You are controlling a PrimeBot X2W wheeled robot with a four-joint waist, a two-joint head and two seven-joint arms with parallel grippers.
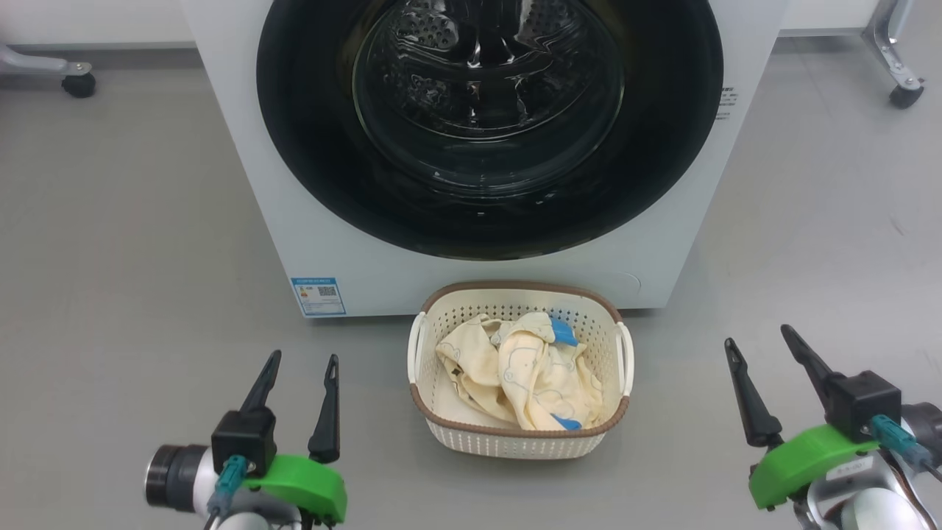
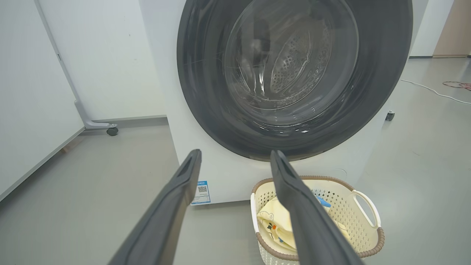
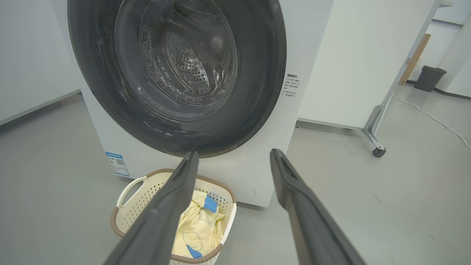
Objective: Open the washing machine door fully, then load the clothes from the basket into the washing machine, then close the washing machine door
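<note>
Head view puts the washing machine door (image 1: 489, 125) across the upper middle of the frame, shut flush against the white front of the washing machine (image 1: 243, 147). Its glass bowl shows the steel drum behind. Just below, at frame centre, the basket (image 1: 515, 285) stands on the floor (image 1: 132, 243) near the machine's foot. The clothes (image 1: 515, 372) lie crumpled inside it, pale yellow with blue trim. A blue label (image 1: 318, 296) marks the machine's lower left corner.

At lower left the left pincer (image 1: 305, 357) and at lower right the right pincer (image 1: 757, 336) both stand spread wide and empty. Each is well apart from door and basket, with its fingers pointing up the frame towards the machine.

Opening the door looks to be the step in hand, with none of it done yet. No handle or recess can be made out on the glossy black ring, so the catch side wants finding first. One finger hooked behind the rim there and drawn along the hinge's arc, not straight out, should spare the glass. The swing must go all the way, and it probably passes above the basket.

The floor is smooth grey. White panels on wheeled feet stand behind, with a castor (image 1: 79, 85) at upper left. The right wrist view adds a dark bin (image 3: 428, 77) at upper right and a pale cable (image 3: 434, 117) trailing across the floor.
</note>
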